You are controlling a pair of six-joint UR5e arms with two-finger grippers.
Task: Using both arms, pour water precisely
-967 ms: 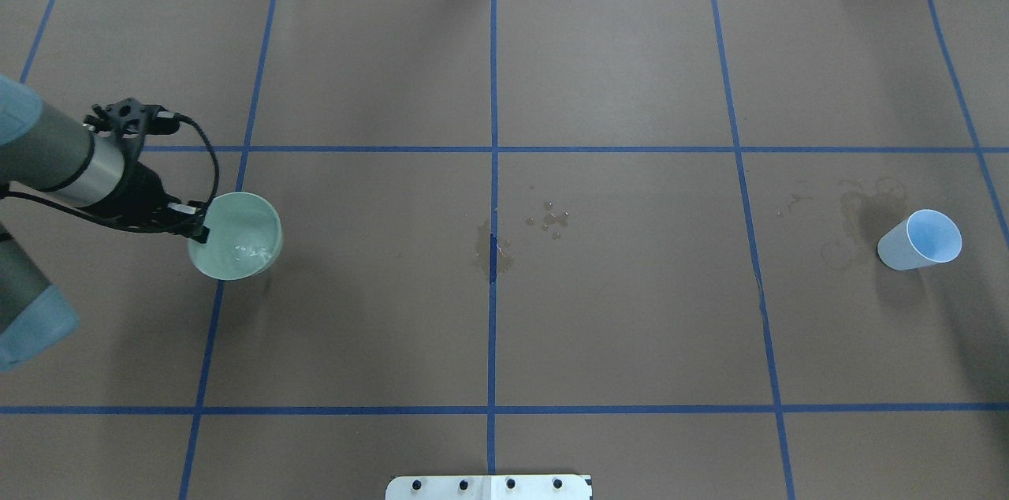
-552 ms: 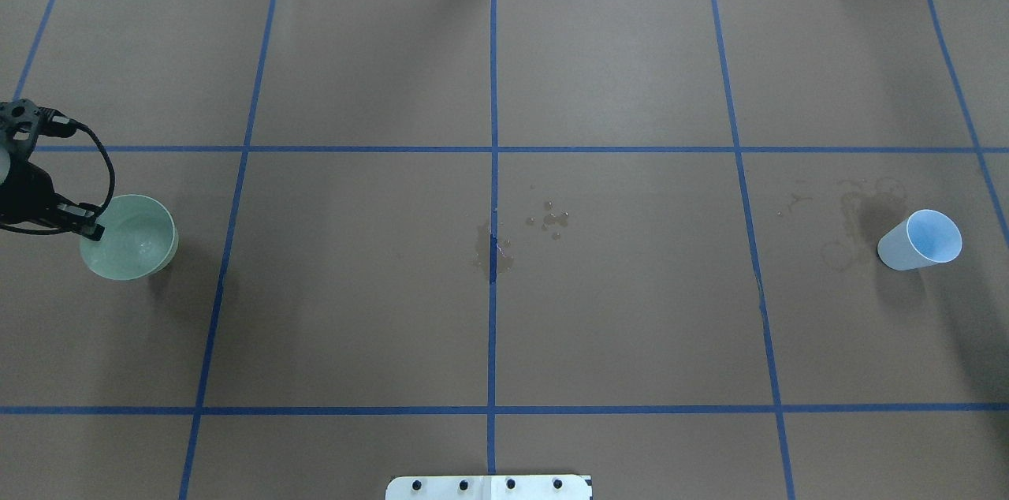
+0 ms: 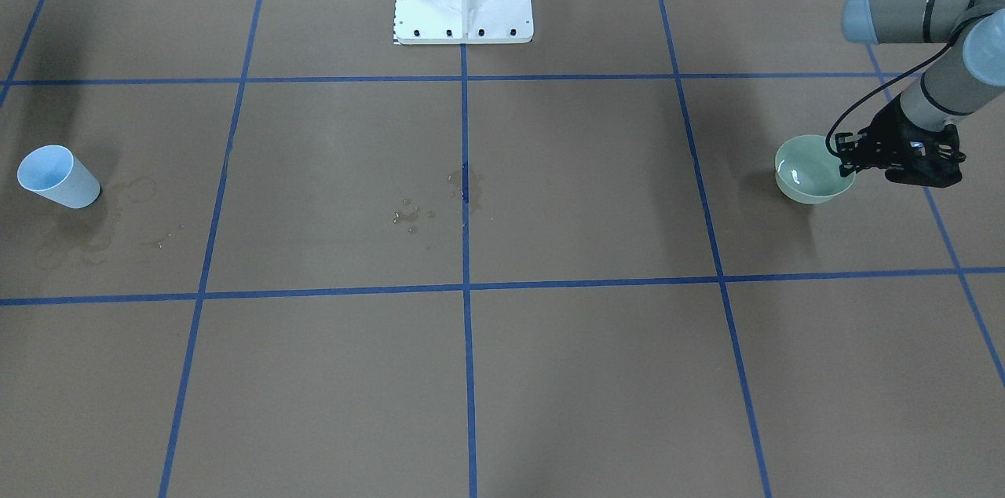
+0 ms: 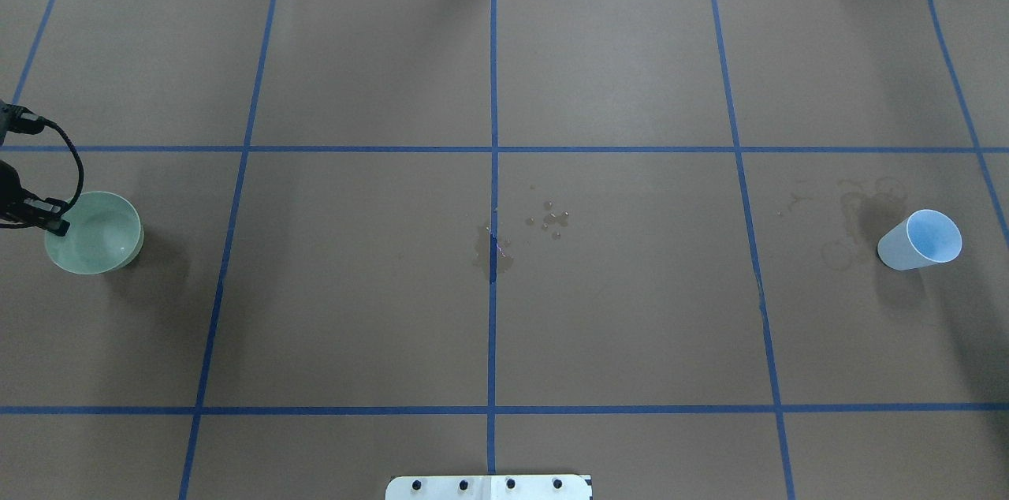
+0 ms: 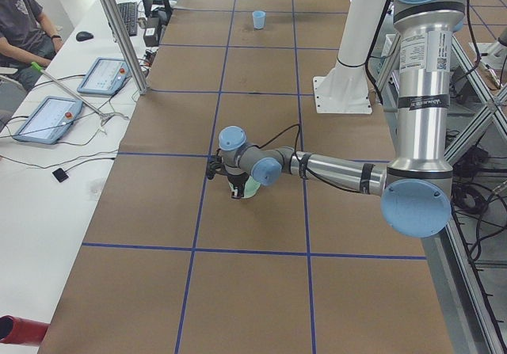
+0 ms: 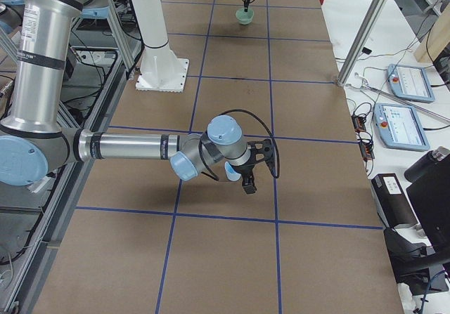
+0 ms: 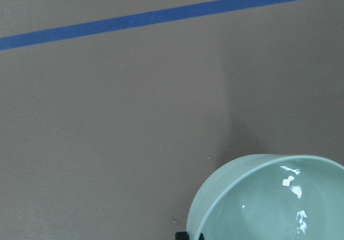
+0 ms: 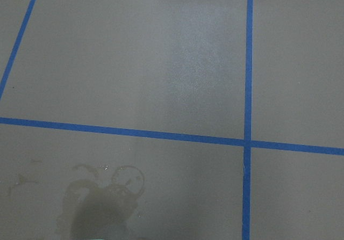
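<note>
Water shows only as a few white glints low inside the pale green bowl, which is at the table's left end, low over or on the brown paper; which of the two cannot be told. The left gripper is closed narrowly on the bowl's rim, pinching the wall on the side toward the table's end, and a black fingertip shows at the bowl's outer edge in the wrist view. The left arm reaches in low from that end, a black cable looping over its wrist. The right gripper shows only in the side views, close to the pale blue cup, and how far open it is cannot be told; the right arm stretches level toward it. A white label on the left arm's upright tube carries print too small to read. Bowl and cup are well apart, at opposite ends. Between them lies broad open paper crossed by blue tape lines, with a wet patch and scattered drops at the centre line and dried rings just beside the cup.
</note>
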